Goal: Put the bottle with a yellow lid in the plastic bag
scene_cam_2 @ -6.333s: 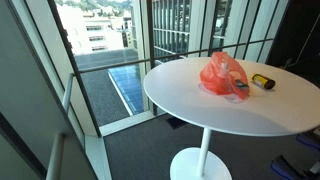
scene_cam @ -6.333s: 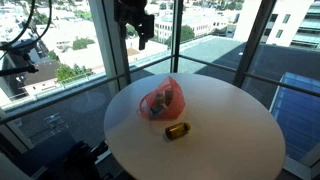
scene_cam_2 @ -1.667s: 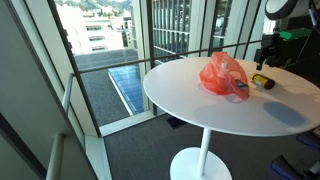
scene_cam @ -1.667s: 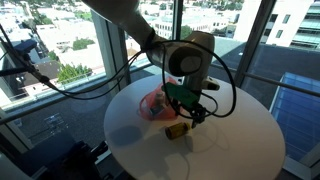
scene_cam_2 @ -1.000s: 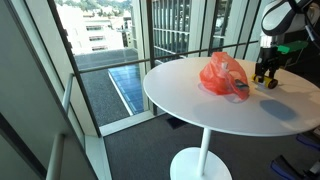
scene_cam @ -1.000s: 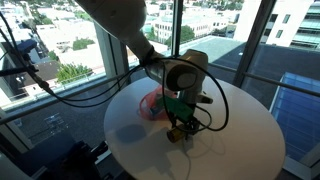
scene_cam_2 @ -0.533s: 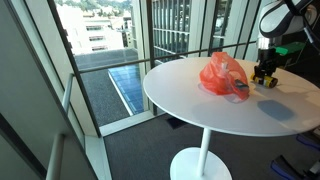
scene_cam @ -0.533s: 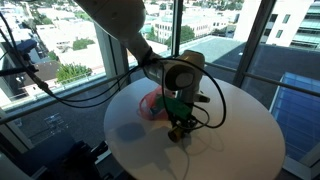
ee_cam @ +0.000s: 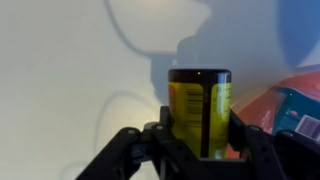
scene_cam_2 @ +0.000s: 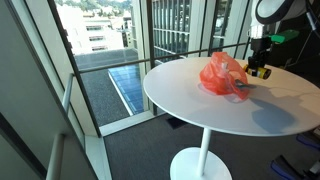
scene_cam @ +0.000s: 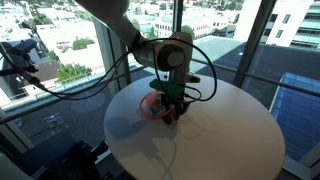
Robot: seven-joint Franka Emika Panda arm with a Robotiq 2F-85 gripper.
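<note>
My gripper is shut on the bottle, a small amber-yellow bottle with a label, and holds it just above the round white table. In the wrist view the bottle sits between the two black fingers; its lid end is hidden. The red plastic bag lies right beside the gripper. In an exterior view the bottle hangs just past the bag. A corner of the bag shows at the right of the wrist view.
The table stands on a single pedestal beside floor-to-ceiling windows with a railing. The bag holds several items. Cables trail from the arm toward the left.
The gripper has closed on the bottle, lifted it off the table and carried it toward the bag. The bottle no longer lies on the table surface.
</note>
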